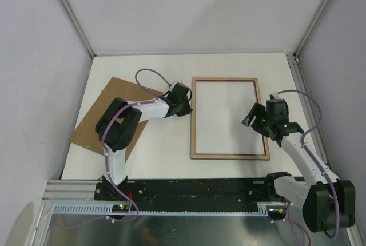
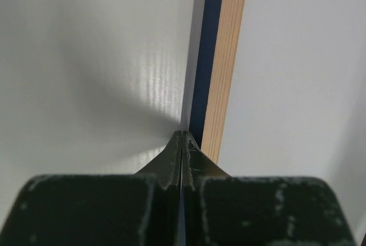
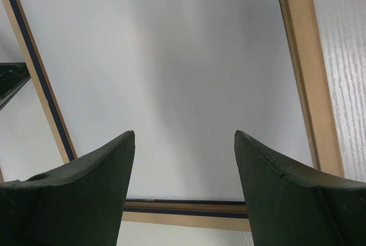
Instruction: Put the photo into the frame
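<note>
The frame point(image 1: 230, 155) lies flat mid-table with its light wood back up. Inside it a smooth white sheet point(image 1: 226, 114) fills the opening; it looks like the photo's plain back. My left gripper point(image 1: 187, 106) is shut, its tips against the outer left side of the frame. In the left wrist view the closed gripper point(image 2: 183, 135) touches the frame's navy edge point(image 2: 207, 57), with nothing visibly pinched. My right gripper point(image 1: 252, 121) hovers open over the frame's right part. In the right wrist view the open gripper point(image 3: 184, 137) hangs above the white sheet point(image 3: 171, 57), near a frame rail point(image 3: 189, 213).
A brown cardboard backing board point(image 1: 102, 121) lies tilted at the left, partly under my left arm and reaching the table's left edge. Grey walls and metal posts close in the table on three sides.
</note>
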Robot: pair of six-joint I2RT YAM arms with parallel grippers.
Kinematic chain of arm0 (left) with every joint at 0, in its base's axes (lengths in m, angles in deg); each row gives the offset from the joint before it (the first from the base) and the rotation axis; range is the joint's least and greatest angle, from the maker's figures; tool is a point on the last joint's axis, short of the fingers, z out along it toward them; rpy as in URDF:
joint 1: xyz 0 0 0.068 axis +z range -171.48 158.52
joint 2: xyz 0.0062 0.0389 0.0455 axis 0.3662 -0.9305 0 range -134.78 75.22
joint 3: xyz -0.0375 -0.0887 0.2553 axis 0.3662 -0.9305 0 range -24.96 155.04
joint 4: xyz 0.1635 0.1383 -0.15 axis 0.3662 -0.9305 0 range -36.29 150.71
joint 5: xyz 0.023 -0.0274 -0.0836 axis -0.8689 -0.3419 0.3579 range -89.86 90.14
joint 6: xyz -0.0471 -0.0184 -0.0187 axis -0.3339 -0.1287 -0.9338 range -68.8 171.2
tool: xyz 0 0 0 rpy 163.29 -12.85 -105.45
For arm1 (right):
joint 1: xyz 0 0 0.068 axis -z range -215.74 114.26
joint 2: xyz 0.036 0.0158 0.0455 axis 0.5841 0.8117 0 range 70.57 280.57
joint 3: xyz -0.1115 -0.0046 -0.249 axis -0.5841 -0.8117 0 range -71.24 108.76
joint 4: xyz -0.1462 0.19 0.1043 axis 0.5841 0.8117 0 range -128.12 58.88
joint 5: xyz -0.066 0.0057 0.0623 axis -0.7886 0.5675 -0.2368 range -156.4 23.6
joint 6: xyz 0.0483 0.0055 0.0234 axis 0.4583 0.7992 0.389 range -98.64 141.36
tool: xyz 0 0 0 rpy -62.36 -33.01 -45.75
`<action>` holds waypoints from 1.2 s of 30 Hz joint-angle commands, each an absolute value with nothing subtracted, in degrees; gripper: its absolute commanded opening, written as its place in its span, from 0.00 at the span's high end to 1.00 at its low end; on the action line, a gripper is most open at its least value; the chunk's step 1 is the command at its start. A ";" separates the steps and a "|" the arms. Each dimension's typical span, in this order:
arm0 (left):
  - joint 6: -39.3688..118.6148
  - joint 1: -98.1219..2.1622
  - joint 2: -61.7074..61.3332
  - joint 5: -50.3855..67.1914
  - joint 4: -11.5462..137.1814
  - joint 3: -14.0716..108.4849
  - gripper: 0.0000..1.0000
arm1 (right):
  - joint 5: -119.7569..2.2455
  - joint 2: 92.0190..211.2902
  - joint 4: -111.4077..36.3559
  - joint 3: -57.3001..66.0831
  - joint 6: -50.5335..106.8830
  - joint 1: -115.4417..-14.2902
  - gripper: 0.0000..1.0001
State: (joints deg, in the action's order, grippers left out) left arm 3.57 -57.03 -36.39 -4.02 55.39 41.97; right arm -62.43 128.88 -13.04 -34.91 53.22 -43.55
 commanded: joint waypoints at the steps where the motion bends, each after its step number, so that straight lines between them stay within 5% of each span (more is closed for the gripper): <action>1: 2.52 -58.62 -38.31 -2.87 52.26 44.43 1.00 | -61.49 127.11 -12.58 -32.61 51.60 -42.67 0.25; 9: 4.26 -58.84 -35.87 -4.27 50.26 45.96 0.97 | -60.37 126.74 -12.10 -31.89 51.63 -42.28 0.25; 14: 6.63 -55.44 -27.30 -7.10 47.83 42.71 0.73 | -59.29 127.41 -13.69 -31.00 53.08 -45.17 0.24; 18: 9.00 -46.99 -20.26 -8.59 44.97 38.90 0.64 | -61.20 129.05 -15.48 -30.37 54.79 -50.19 0.24; 27: 18.06 -36.62 -18.19 -15.12 34.73 38.26 0.66 | -63.22 132.61 -19.69 -30.29 57.99 -58.63 0.24; 36: 12.37 -34.24 -2.93 -15.96 29.62 22.23 0.68 | -64.98 136.79 -22.40 -30.29 60.33 -66.87 0.24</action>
